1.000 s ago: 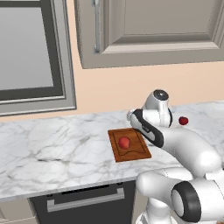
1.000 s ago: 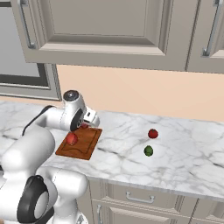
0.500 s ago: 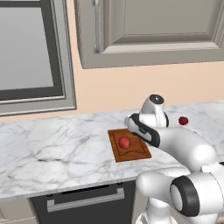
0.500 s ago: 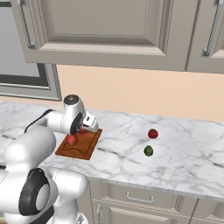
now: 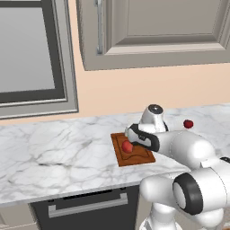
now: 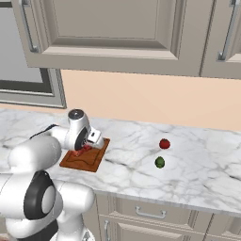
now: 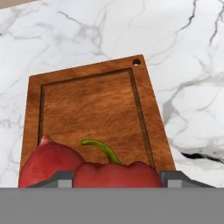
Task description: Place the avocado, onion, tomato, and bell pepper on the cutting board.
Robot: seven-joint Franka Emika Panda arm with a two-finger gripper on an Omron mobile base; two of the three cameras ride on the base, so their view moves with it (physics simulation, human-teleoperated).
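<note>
Bell pepper (image 7: 117, 173) grasped in gripper (image 7: 118, 177) over cutting board (image 7: 94, 98) beside onion (image 7: 46, 162); next: release, fetch avocado (image 6: 160, 162).

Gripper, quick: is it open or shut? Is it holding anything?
Gripper: closed on the pepper, over the board.

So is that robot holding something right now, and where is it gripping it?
It looks so: the end effector sits around the red bell pepper with a green stem, fingers at its two sides, over the reddish-brown wooden cutting board.
</note>
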